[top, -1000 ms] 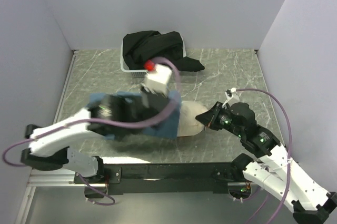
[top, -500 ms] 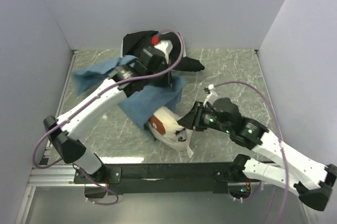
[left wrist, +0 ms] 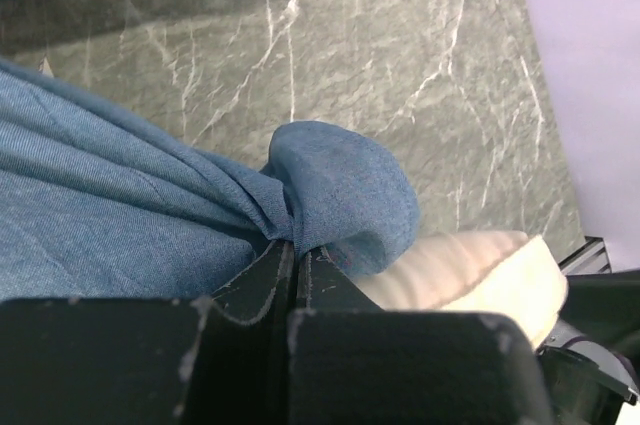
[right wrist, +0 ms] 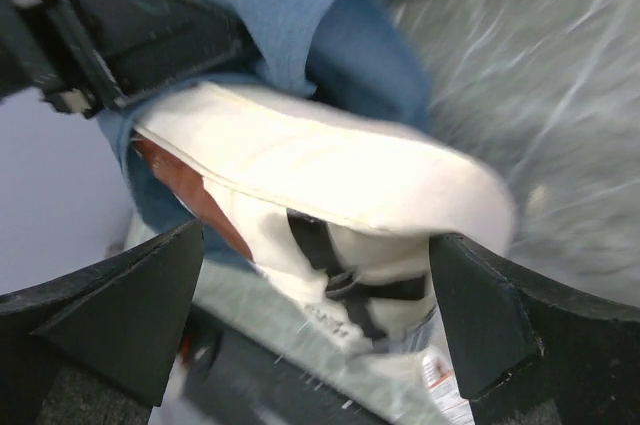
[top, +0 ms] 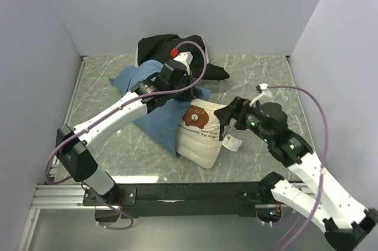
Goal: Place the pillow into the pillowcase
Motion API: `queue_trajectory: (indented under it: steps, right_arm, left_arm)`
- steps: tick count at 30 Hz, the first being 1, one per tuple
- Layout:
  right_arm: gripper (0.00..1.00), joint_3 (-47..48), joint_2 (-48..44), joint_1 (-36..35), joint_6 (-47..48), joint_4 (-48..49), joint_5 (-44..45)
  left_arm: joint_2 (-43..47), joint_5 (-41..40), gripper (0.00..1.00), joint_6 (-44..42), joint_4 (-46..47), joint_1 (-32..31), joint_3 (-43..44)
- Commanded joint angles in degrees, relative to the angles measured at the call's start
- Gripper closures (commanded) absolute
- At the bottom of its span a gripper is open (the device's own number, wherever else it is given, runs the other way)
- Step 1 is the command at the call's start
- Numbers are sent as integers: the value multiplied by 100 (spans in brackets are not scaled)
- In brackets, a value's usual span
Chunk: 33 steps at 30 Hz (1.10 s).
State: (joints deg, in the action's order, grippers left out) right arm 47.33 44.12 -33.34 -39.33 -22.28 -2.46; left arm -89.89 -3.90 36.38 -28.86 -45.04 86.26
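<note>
The cream pillow (top: 202,139) hangs above the table, its brown round label (top: 194,117) facing up and a white tag (top: 231,143) at its right edge. The slate-blue pillowcase (top: 155,118) is bunched to its left and overlaps the pillow's far left corner. My left gripper (top: 179,93) is shut on a fold of the pillowcase (left wrist: 335,195), with the pillow (left wrist: 470,265) just beyond it. My right gripper (top: 227,116) stands open at the pillow's right edge. Its fingers (right wrist: 480,315) sit either side of the pillow (right wrist: 320,165) without touching it.
A black cloth (top: 177,50) fills a white basket (top: 140,74) at the back, against the far wall. Grey walls close in on the left and right. The marble tabletop (top: 260,80) shows to the right of the pillow.
My right gripper has opened and let go of the pillow. The pillow still hangs above the table, label up. The left arm has lowered the pillowcase beside it.
</note>
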Motion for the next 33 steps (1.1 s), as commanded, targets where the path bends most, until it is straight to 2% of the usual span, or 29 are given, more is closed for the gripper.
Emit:
queue_trajectory:
  steps: [1,6,11,15,19,21,23,25,33]
  right_arm:
    - [0,-292,-693,65,717,22,1142]
    - [0,-1435,-1765,65,505,372,1371]
    - [0,-2631,-2704,65,418,1084,537]
    - [0,-3063,-3452,56,76,955,869]
    - [0,-2600,-3490,74,-83,621,1361]
    - [0,-2221,-2902,91,-154,269,1389]
    - [0,-1615,-2219,74,-75,-37,1205]
    - [0,-1159,-1908,82,21,-136,854]
    - [0,-383,-1890,74,391,-663,89]
  left_arm:
    - [173,408,99,124,-5,-93,119]
    - [147,408,99,53,-102,-93,190]
    - [173,408,99,27,-119,-84,207]
    - [156,408,99,9,-146,-84,225]
    - [191,197,99,53,-129,-76,190]
    - [235,109,99,106,-120,-41,181]
    - [296,161,99,202,-111,117,181]
    - [340,310,99,325,-76,450,198]
    - [200,627,99,352,-67,1339,550]
